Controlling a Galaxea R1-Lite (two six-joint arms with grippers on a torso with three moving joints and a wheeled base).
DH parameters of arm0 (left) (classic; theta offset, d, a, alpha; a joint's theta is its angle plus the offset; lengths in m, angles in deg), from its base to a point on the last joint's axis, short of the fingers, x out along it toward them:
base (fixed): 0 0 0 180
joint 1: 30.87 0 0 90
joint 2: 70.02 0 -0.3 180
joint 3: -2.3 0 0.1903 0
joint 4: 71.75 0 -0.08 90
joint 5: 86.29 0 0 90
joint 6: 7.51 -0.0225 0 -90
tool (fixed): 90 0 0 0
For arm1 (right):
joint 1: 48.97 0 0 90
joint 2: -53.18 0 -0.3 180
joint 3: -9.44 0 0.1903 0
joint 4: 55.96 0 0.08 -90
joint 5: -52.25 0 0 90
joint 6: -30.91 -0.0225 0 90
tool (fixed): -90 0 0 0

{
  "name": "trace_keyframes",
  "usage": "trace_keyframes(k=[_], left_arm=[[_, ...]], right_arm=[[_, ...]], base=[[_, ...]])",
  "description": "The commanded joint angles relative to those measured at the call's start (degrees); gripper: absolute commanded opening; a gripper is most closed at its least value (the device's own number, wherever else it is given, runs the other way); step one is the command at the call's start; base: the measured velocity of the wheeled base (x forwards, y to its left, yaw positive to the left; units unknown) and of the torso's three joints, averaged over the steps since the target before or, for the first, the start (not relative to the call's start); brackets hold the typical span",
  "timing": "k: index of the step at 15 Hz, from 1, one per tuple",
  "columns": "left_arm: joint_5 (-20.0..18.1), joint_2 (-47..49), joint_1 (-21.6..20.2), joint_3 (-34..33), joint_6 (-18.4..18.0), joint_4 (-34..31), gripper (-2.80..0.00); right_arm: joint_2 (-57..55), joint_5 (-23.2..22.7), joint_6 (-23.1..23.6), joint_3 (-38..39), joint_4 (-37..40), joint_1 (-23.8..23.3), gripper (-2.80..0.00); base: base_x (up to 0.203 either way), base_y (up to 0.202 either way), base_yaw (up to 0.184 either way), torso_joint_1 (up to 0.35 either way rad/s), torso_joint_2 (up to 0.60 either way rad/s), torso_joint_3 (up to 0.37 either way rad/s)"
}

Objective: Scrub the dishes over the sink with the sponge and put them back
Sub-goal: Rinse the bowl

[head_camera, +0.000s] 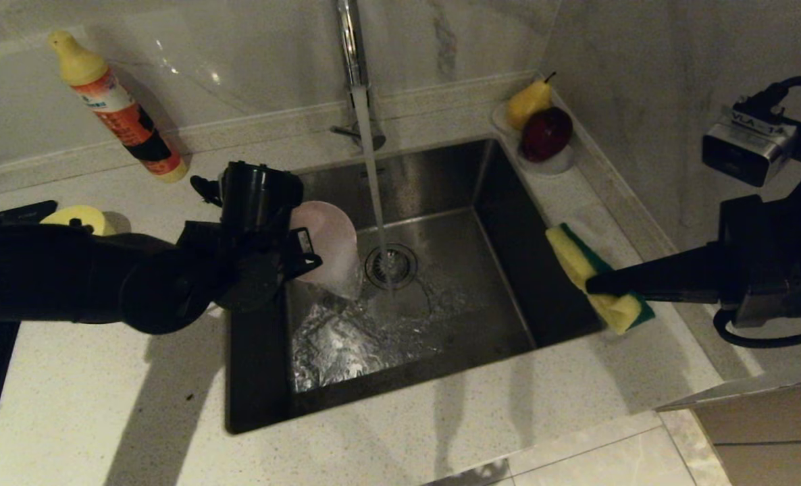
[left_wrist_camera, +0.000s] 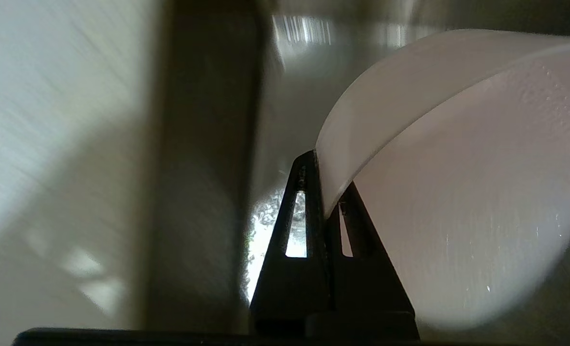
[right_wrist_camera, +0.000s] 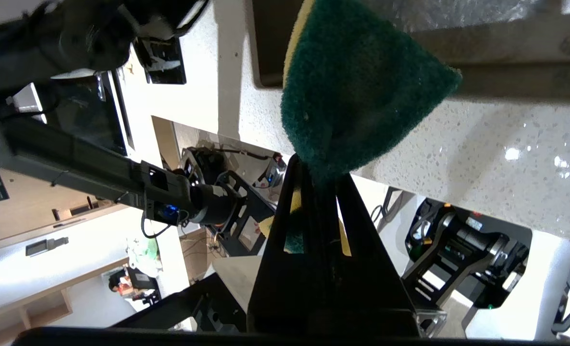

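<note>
My left gripper (head_camera: 306, 253) is shut on the rim of the pale pink bowl (head_camera: 333, 243), holding it tilted over the left side of the steel sink (head_camera: 441, 182), beside the running water. In the left wrist view the black fingers (left_wrist_camera: 309, 211) pinch the pink bowl's (left_wrist_camera: 458, 192) edge. My right gripper (head_camera: 593, 283) hangs over the sink's right edge, shut on the sponge (head_camera: 576, 260), yellow foam with a green face. The right wrist view has the sponge's green face (right_wrist_camera: 357, 91) right in front of the fingers (right_wrist_camera: 350, 216). A yellow bowl (head_camera: 76, 217) sits on the counter far left, partly behind my left arm.
A chrome tap (head_camera: 353, 54) at the back pours a stream onto the drain strainer (head_camera: 391, 264). A yellow-capped orange bottle (head_camera: 120, 111) leans against the back wall at left. A small white dish (head_camera: 562, 162) with a pear and a dark red fruit stands at the back right corner.
</note>
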Motion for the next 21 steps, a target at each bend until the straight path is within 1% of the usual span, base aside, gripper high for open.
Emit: trace_keyframes(k=[1,5,6,7,8,9,10,11,15,17,18,19,21], left_arm=[[1.15,-5.42,-0.10,-7.81,-11.31,18.78,-2.80],[0.98,-7.16,-0.12,-18.19,-31.82,51.12,-2.80],[0.48,-6.68,-0.12,-19.98,-35.88,57.31,-2.80],[-0.44,-5.94,-0.12,-21.51,-40.43,64.82,-2.80],[-1.47,-5.49,-0.12,-22.67,-45.30,70.87,-2.80],[-2.74,-5.26,-0.12,-23.56,-48.95,72.88,-2.80],[-4.09,-5.44,-0.12,-24.40,-49.90,72.91,-2.80],[-4.52,-5.72,-0.12,-24.56,-50.07,72.91,-2.80],[-4.61,-6.13,-0.12,-24.30,-50.07,72.91,-2.80],[-3.89,-5.83,-0.13,-22.62,-49.64,72.85,-2.80],[-2.65,-5.73,-0.24,-21.13,-48.74,71.11,-2.80],[-1.21,-5.78,-0.59,-19.45,-46.52,64.81,-2.80],[0.12,-7.35,-1.21,-14.73,-38.72,43.91,-2.80]], right_arm=[[-0.40,-0.19,-0.20,0.99,0.10,0.00,-2.80],[-1.90,-0.10,-0.59,1.22,0.19,0.13,-2.80],[-1.91,-0.10,-0.60,1.04,0.19,0.13,-2.80],[-1.99,-0.10,-0.60,1.03,0.19,0.13,-2.80],[-2.08,-0.19,-0.60,1.04,0.19,0.13,-2.80],[-2.17,-0.19,-0.60,1.02,0.19,0.28,-2.80],[-2.34,-0.19,-0.69,0.95,0.19,0.49,-2.80],[-2.34,-0.19,-0.69,1.04,0.19,0.65,-2.80],[-1.49,-0.17,-0.69,1.27,0.28,0.63,-2.80],[-1.00,-0.10,-0.77,1.66,0.45,0.65,-2.80],[-0.60,-0.10,-0.72,1.74,0.62,0.63,-2.80],[-0.51,-0.10,-0.69,2.09,0.78,0.63,-2.80],[-0.19,0.06,-0.48,4.61,0.24,0.50,-2.80]], base=[[0.000,0.000,0.000,0.000,0.00,0.000],[0.000,0.000,0.000,0.000,0.00,0.000],[0.000,0.000,0.000,0.000,0.00,0.000],[0.000,0.000,0.000,0.000,0.00,0.000],[0.000,0.000,0.000,0.000,0.00,0.000],[0.000,0.000,0.000,0.000,0.00,0.000],[0.000,0.000,0.000,0.000,0.00,0.000],[0.000,0.000,0.000,0.000,0.00,0.000],[0.000,0.000,0.000,-0.006,0.00,0.000],[0.000,0.000,0.000,0.000,0.00,0.000],[0.000,0.000,0.000,0.000,0.00,0.000],[0.000,0.000,0.000,0.000,0.00,0.000],[0.000,0.000,0.000,0.000,0.00,0.000]])
